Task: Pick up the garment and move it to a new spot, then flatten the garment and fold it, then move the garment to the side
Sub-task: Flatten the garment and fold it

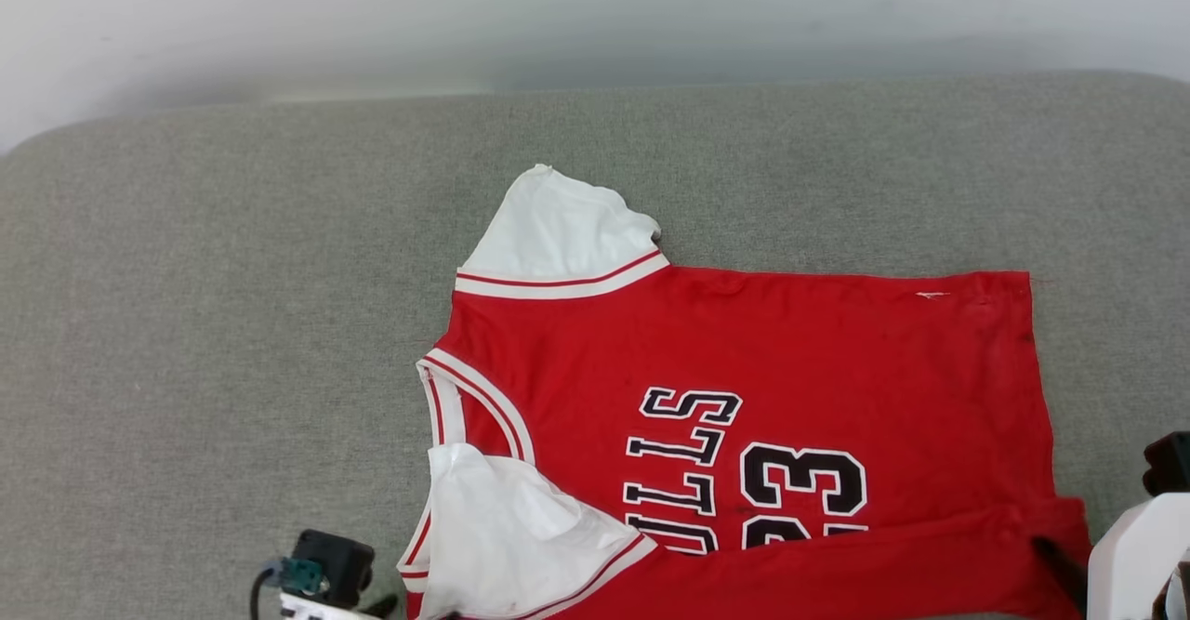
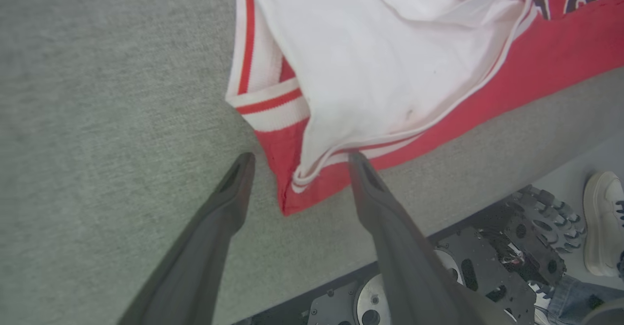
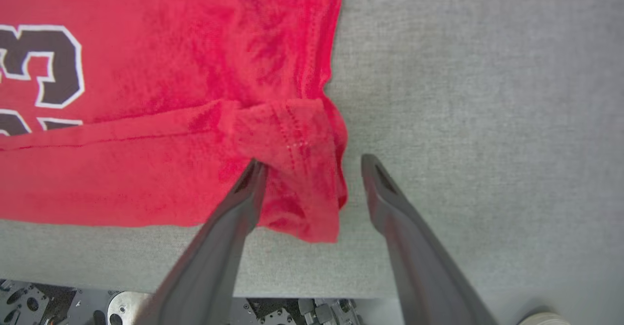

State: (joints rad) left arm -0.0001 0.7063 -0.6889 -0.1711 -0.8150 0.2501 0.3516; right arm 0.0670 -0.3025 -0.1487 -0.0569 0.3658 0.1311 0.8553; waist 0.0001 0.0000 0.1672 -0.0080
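Note:
The garment (image 1: 744,415), a red jersey with white sleeves, black lettering and the number 23, lies spread on the grey table (image 1: 214,323), collar to the left. Its near long edge is folded up over the lettering. In the left wrist view my left gripper (image 2: 297,162) stands open, its fingers either side of the folded corner by the white sleeve (image 2: 380,71), with the right fingertip at the cloth. My right gripper (image 3: 312,166) is open too, straddling the bunched red hem corner (image 3: 302,179); its left finger (image 3: 243,198) rests against the fabric.
The table's front edge (image 2: 487,188) runs just behind both grippers, with the robot's dark base (image 2: 487,266) below it. A person's white shoe (image 2: 602,227) stands on the floor beside the base. Bare grey table stretches to the left and beyond the jersey.

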